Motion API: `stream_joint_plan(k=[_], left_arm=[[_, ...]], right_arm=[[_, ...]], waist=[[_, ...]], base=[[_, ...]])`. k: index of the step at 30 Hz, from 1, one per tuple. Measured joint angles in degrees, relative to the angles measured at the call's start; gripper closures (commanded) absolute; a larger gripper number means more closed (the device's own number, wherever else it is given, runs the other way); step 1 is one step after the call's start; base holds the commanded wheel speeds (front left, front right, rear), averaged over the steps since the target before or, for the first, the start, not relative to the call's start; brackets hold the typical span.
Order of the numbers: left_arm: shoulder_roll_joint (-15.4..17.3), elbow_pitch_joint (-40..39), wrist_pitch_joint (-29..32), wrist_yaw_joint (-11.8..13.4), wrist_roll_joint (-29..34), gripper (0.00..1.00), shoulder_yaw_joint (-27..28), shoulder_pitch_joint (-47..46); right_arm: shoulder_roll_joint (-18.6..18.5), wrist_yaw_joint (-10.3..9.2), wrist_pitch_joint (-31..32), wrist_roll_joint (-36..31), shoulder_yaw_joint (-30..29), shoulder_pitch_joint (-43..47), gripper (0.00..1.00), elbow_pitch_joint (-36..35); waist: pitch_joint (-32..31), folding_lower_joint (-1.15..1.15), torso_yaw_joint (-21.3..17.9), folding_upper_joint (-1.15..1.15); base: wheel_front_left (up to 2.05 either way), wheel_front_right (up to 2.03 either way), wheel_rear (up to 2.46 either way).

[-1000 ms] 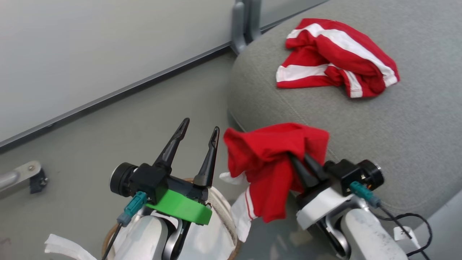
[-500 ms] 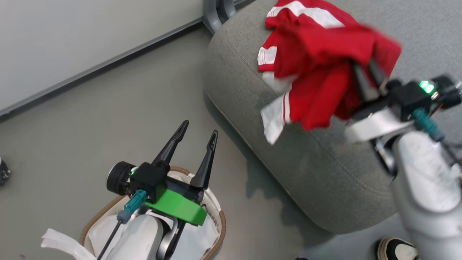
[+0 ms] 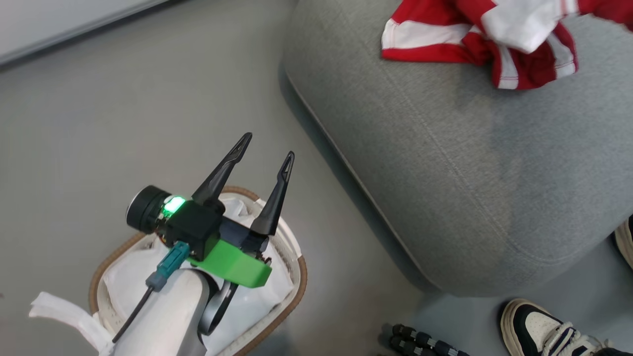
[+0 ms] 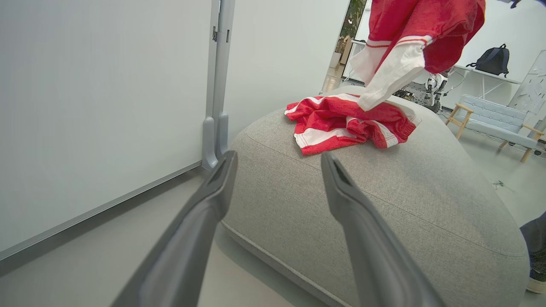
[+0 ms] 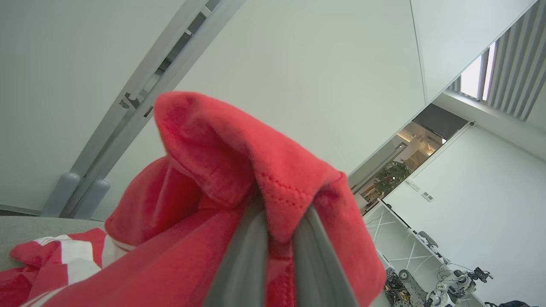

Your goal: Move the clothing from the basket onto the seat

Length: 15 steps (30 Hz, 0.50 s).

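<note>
My right gripper [image 5: 280,215] is shut on a red garment [image 5: 239,170] that drapes over its fingers. This garment [image 4: 426,30] hangs in the air over the far part of the grey seat [image 3: 445,158], its white end [image 3: 517,24] dangling. Under it, a red garment with white bands [image 3: 425,39] lies crumpled on the seat [image 4: 384,200]. Lower left, my left gripper [image 3: 269,146] stands open and holds nothing, above the white basket with its brown rim [image 3: 300,277] and white liner [image 3: 123,277]. No red cloth shows in the basket.
A person's shoes [image 3: 539,326] stand on the floor by the seat's near right edge, next to a black ridged object [image 3: 420,341]. A grey post [image 4: 216,85] and white wall stand left of the seat. Bare grey floor lies between the basket and the seat.
My right gripper has carried the red garment up from beside the basket to above the banded garment on the seat. The head camera has shifted. The left gripper stays open over the basket.
</note>
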Motion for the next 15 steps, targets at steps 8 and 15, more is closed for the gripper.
stream_joint_plan(k=[8,15], left_arm=[[1.40,-0.62,0.00,0.00,-0.55,0.00,-2.30,-4.17],[1.62,-0.05,0.00,0.00,-0.92,0.00,-2.22,-5.44]], right_arm=[[2.82,0.00,0.01,-5.32,-10.15,-1.31,1.00,9.73],[8.50,0.00,0.01,-7.59,-15.88,1.24,1.00,12.83]], waist=[[6.14,0.00,4.26,0.00],[10.17,0.01,8.20,0.00]], base=[[0.00,0.00,0.00],[0.00,0.00,0.00]])
